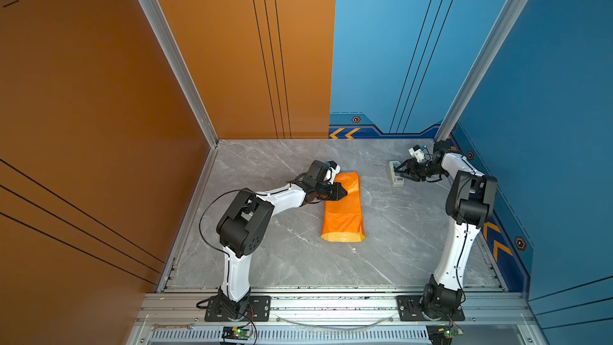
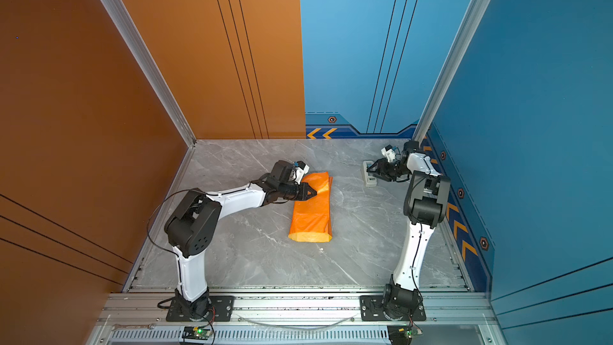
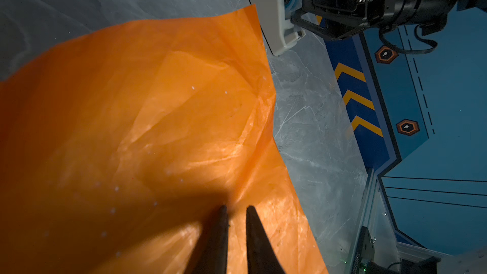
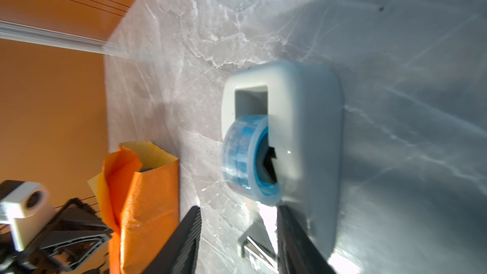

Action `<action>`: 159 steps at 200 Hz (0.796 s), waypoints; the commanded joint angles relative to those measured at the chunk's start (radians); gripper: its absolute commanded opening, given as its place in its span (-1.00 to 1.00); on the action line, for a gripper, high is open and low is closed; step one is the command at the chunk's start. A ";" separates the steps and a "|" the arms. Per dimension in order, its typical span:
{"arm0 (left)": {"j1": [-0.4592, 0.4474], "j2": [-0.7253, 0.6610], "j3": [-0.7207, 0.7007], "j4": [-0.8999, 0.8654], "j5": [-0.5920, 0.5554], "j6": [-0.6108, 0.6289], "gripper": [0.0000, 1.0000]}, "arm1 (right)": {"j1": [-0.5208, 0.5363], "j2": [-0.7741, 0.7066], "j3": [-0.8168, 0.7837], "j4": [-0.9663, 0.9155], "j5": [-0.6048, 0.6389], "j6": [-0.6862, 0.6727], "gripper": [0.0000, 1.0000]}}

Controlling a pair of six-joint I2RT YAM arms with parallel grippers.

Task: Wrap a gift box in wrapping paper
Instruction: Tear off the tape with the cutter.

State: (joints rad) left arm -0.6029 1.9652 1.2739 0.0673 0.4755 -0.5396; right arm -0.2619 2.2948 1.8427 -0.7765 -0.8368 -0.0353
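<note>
Judged seam-taping step: wrapping paper (image 1: 343, 209) tubed over gift box (image 4: 146, 170) mid-table, L gripper (image 3: 236, 208) jaws near-together on seam (pinch/press unclear), R gripper (image 4: 238, 208) jaws apart at tape dispenser (image 4: 303, 127); next req. pulling tape.

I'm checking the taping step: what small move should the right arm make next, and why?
Probably close the right gripper at the cutter end of the tape dispenser to catch the tape. Its jaws stand open astride that end, and the left gripper rests on the wrapping paper, already folded into a long bundle that wants fastening.
</note>
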 commanded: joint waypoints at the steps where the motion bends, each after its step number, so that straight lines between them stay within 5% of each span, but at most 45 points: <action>1: 0.002 0.054 -0.028 -0.159 -0.071 0.006 -0.66 | 0.009 0.066 0.069 -0.112 0.085 -0.055 0.00; 107: 0.005 0.061 -0.022 -0.161 -0.070 0.009 -0.67 | 0.040 0.124 0.160 -0.279 0.228 -0.087 -0.05; 159: 0.006 0.061 -0.019 -0.164 -0.072 0.014 -0.67 | 0.035 0.209 0.242 -0.336 0.101 -0.100 -0.09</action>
State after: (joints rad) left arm -0.6029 1.9656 1.2778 0.0605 0.4751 -0.5392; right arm -0.2329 2.4020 2.0708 -1.0664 -0.7193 -0.1097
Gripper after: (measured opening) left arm 0.167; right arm 0.457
